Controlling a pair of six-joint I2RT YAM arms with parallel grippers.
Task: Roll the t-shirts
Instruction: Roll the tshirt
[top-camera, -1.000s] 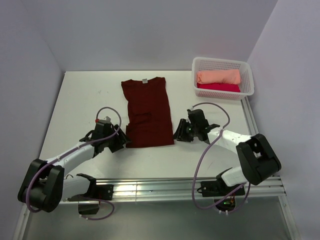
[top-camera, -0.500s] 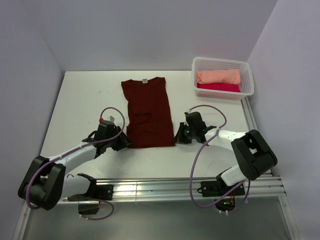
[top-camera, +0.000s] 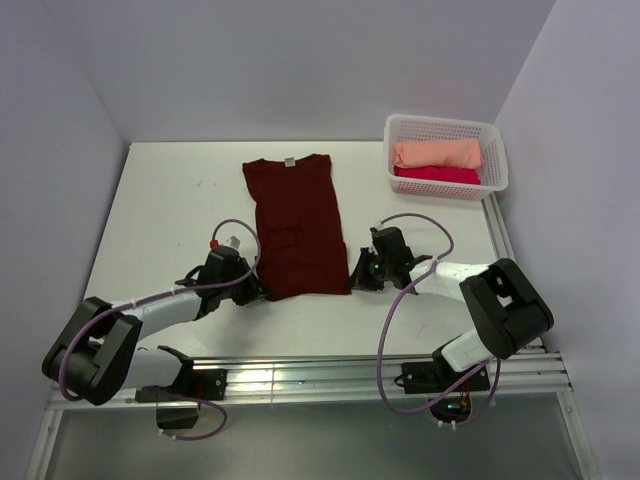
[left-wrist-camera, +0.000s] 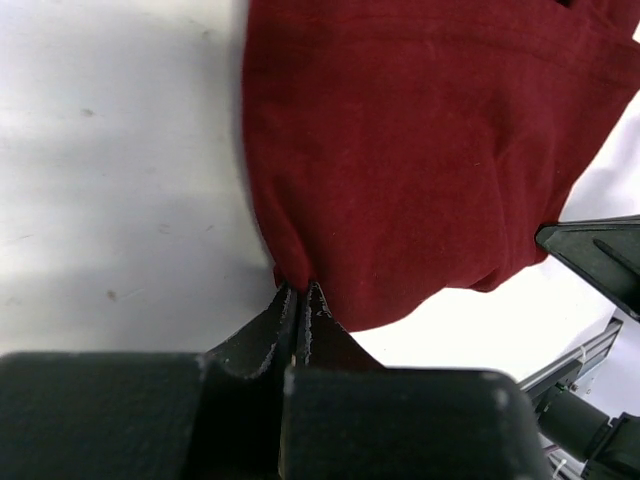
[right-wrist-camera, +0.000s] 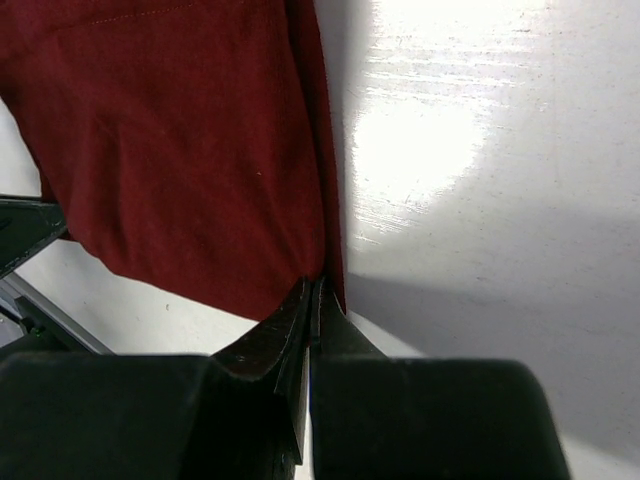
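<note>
A dark maroon t-shirt (top-camera: 295, 222) lies folded into a long strip on the white table, grey neck label at the far end. My left gripper (top-camera: 260, 290) is shut on its near left hem corner (left-wrist-camera: 290, 275). At the near right hem corner (right-wrist-camera: 318, 275) my right gripper (top-camera: 352, 276) is shut on the cloth. In both wrist views the jaws meet with the maroon t-shirt (left-wrist-camera: 420, 150) (right-wrist-camera: 190, 140) pinched at their tips. Two more t-shirts, a peach one (top-camera: 436, 153) and a crimson one (top-camera: 436, 174), lie rolled in the basket.
A white plastic basket (top-camera: 497, 158) stands at the table's far right corner. White walls close in the table on the left, back and right. An aluminium rail (top-camera: 330, 376) runs along the near edge between the arm bases.
Both grippers moved inward to the shirt's near corners and went from open to shut on the hem. The near hem is slightly gathered at each corner.
</note>
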